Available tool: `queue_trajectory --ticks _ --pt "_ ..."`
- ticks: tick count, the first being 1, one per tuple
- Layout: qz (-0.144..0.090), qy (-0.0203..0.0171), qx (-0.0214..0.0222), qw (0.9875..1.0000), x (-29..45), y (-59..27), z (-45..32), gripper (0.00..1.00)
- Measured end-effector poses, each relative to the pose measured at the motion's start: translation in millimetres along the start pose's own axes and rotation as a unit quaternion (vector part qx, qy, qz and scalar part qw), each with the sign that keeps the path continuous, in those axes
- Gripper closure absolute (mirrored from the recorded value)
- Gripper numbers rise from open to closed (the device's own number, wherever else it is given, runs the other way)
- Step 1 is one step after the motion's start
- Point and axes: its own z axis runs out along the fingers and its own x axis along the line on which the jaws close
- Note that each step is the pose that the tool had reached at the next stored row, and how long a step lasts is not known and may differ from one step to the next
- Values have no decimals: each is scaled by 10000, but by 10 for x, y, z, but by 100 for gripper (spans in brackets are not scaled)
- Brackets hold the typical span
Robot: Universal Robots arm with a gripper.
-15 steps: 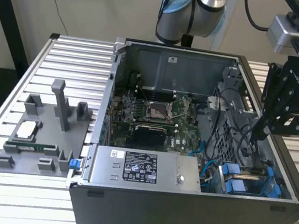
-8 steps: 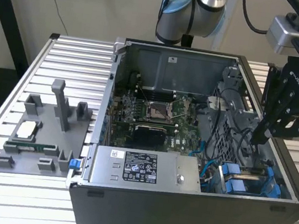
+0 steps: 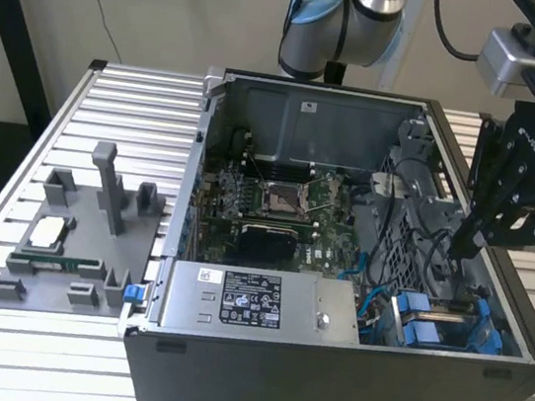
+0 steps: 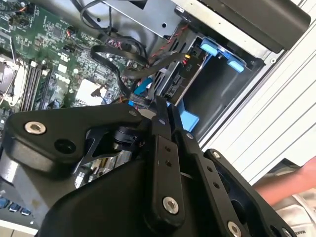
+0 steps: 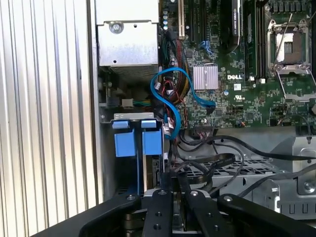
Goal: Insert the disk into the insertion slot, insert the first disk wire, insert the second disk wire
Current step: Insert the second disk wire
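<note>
Grey ribbed counter carrying an open computer case, motherboard exposed. Drive cage at the exterior view's right end, insertion slot beside it. Blue-framed disk apparently seated there, long axis running down into the bay. Directly above its inner end, tool, fingers pressed together, seemingly pinching a dark wire; hard to confirm.
</note>
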Motion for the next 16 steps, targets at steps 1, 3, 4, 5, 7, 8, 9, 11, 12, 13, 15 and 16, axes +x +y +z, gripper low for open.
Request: queue_trajectory --ticks 1,3,4,5,7,8,9,11,12,13,15,16 --pt "0 3 0 10000 0 0 1 100" --pt "0 6 0 10000 3 0 8 100" --pt "0 11 1 10000 4 -1 12 100" --pt "1 21 1 10000 5 -1 18 100" --pt "2 51 5 10000 7 -2 36 100" --pt "2 68 8 10000 8 -2 45 100" --pt "3 84 11 10000 9 -3 55 100" --pt "4 105 16 9999 11 -4 78 100" --pt "4 113 19 9999 14 -4 90 100" --pt "4 117 22 9999 18 -5 101 100" --pt "4 120 29 9999 30 -6 125 100" --pt "4 121 33 9999 34 -7 136 100"
